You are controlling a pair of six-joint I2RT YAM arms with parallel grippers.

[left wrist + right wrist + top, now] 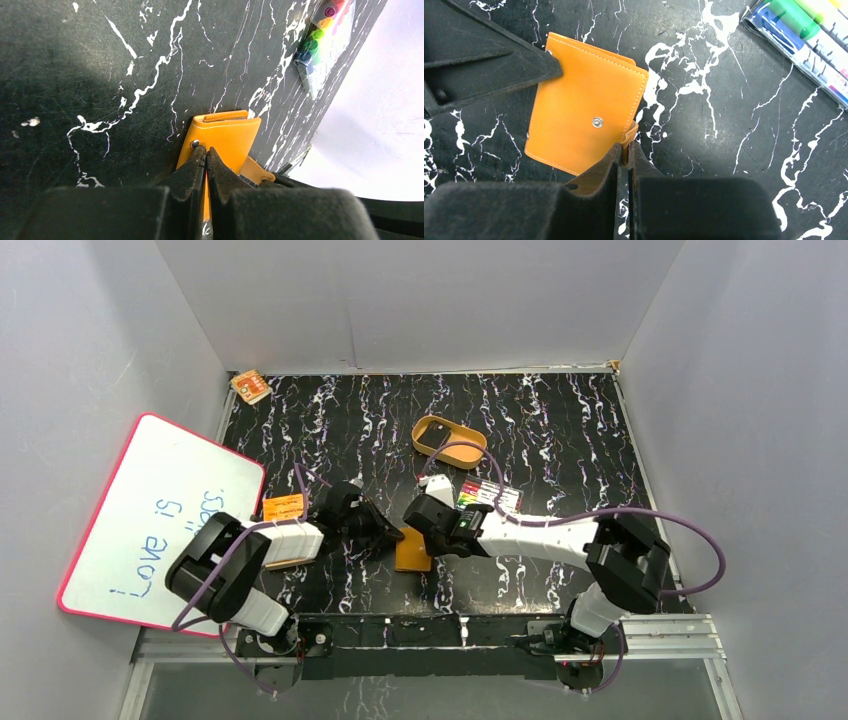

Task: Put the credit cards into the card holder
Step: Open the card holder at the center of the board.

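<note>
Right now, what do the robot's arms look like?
The left arm and right arm match: smooth white tubes joined by chunky black joints. A thin purple cable loops along each one. Their jaws are matte black and taper to points.

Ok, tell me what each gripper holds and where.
Only one holds the card holder: left gripper is shut empty on top of it, right gripper pinches its snap tab.

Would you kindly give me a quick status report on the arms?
Left gripper shut empty, tips on small orange leather wallet. Right gripper shut on its unsnapped tab. Black cards visible. Coloured marker pack lies aside.
</note>
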